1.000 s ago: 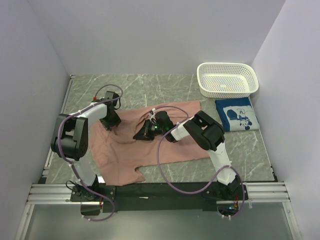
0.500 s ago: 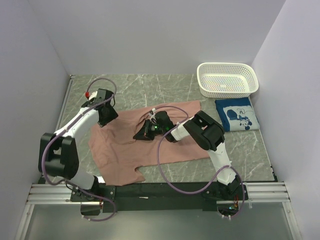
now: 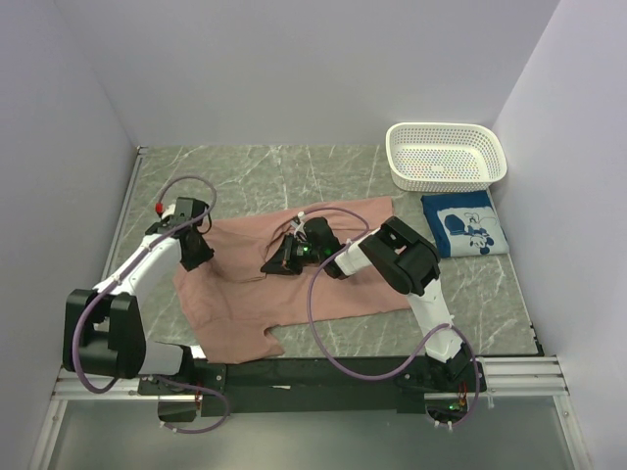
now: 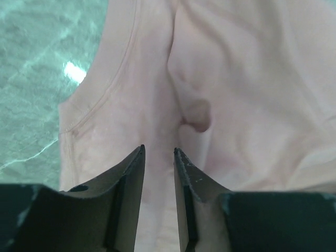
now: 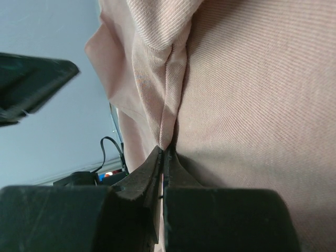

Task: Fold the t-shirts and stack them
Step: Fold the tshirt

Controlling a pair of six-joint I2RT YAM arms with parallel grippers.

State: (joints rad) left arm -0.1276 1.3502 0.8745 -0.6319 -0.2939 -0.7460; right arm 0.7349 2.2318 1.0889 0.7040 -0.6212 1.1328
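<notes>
Two t-shirts from above: the pink t-shirt [image 3: 304,284] lies spread at the middle of the desk [image 3: 294,166]; the blue t-shirt [image 3: 465,227] sits folded near the right edge. We judge the first fold in hand. The left gripper [image 3: 196,257] has moved toward the left edge since a second ago. Left wrist: jaws narrowly parted over pink cloth, holding nothing; next they must close on it. Right wrist: the right gripper [image 5: 164,152] pinches a pink ridge.
</notes>
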